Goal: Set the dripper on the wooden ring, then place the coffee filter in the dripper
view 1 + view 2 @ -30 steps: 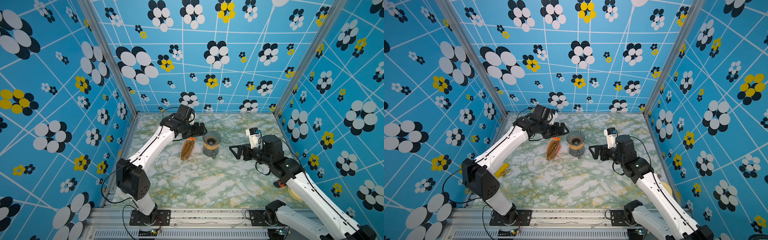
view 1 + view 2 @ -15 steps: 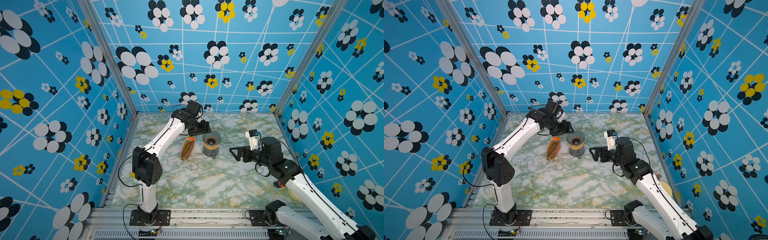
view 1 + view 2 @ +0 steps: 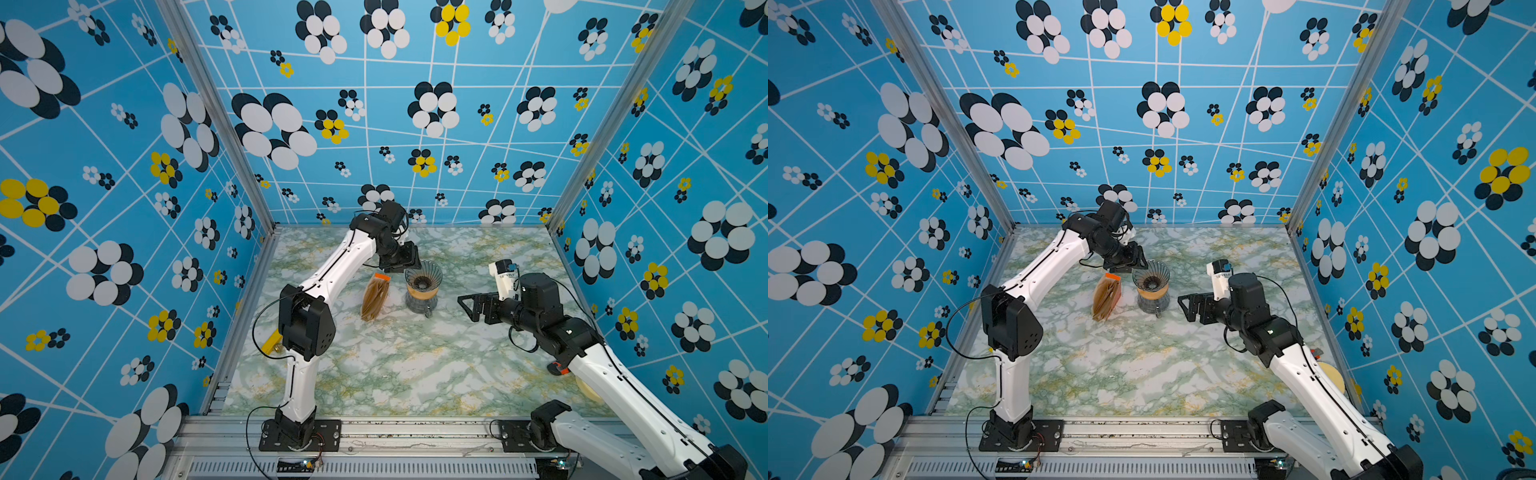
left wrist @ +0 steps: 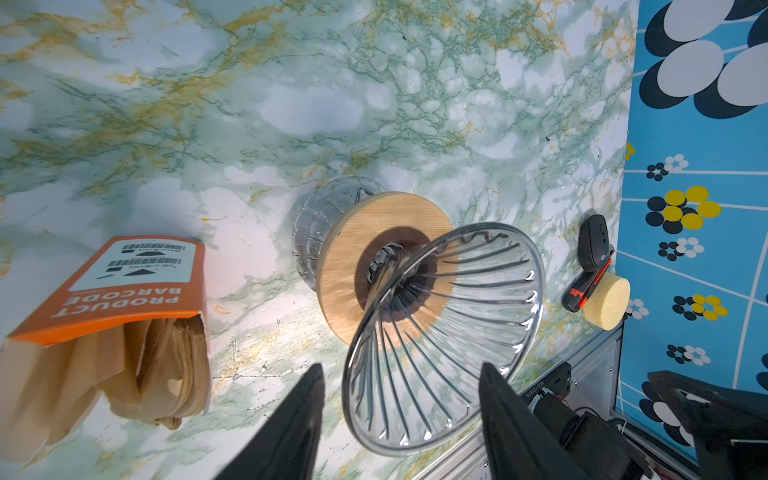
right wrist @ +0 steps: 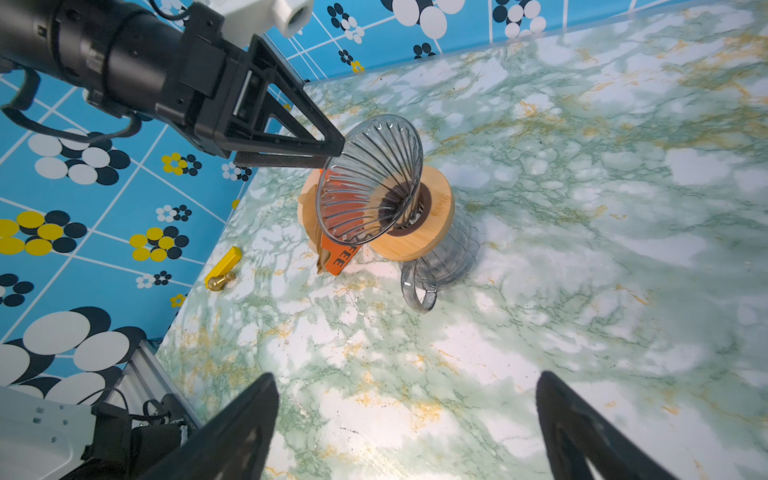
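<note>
The dripper [image 3: 423,275] [image 3: 1150,274], a clear ribbed glass cone, stands in a wooden ring [image 4: 349,266] on a glass jug [image 5: 440,257]. My left gripper [image 3: 409,262] [image 4: 399,372] is at its far-left rim, open, with its fingertips [image 5: 334,147] on either side of the rim's edge; one fingertip looks to touch the glass. No single loose coffee filter shows; brown filters sit stacked in the orange-tagged packet [image 3: 375,296] [image 4: 104,345] left of the jug. My right gripper [image 3: 467,308] [image 5: 407,376] hangs wide open and empty to the right of the jug.
A yellow and brass piece [image 5: 222,268] lies near the left wall. A yellow foam disc [image 4: 609,301] and a black and red tool [image 4: 590,270] lie by the right wall, partly under my right arm. Patterned walls close in three sides.
My left arm has swung its elbow rightwards and brought the gripper to the dripper's rim, its jaws narrowing. The right arm has hardly moved.
</note>
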